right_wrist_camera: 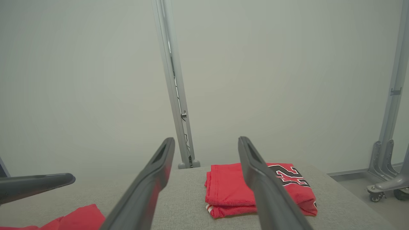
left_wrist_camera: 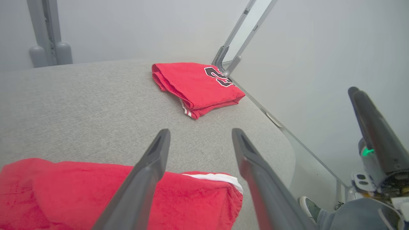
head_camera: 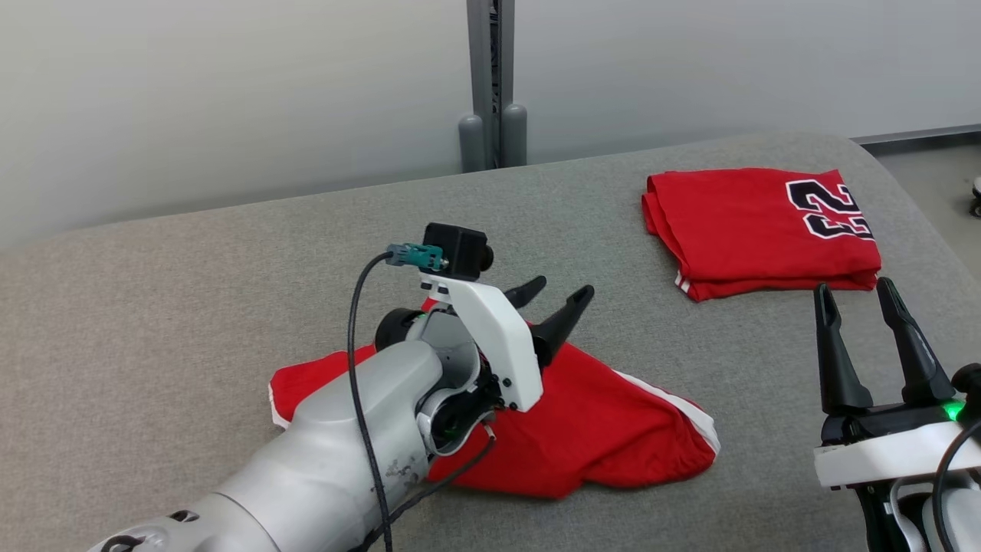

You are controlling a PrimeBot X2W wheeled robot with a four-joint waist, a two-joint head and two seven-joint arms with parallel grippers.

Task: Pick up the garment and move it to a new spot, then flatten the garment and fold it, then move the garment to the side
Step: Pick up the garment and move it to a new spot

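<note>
Red and rumpled, the garment (head_camera: 613, 429) lies in a loose heap on the near middle of the grey padded table (head_camera: 230, 307), partly under the robot's left arm. The left gripper (head_camera: 563, 287) hovers over the heap's far edge with its two dark fingers spread wide and holding nothing. The right gripper (head_camera: 853, 287) waits at the near right, jaws likewise apart and empty, well clear of the heap. A second red jersey (head_camera: 759, 230), neatly folded and showing a black number, sits at the table's far right. The cloth looks soft, light and limp, likely to sag and bunch when lifted, so a pinch on the white-striped hem (head_camera: 674, 399) at the heap's right end, or on a raised fold, seems the surest hold; a single pinch may leave the rest trailing
</note>
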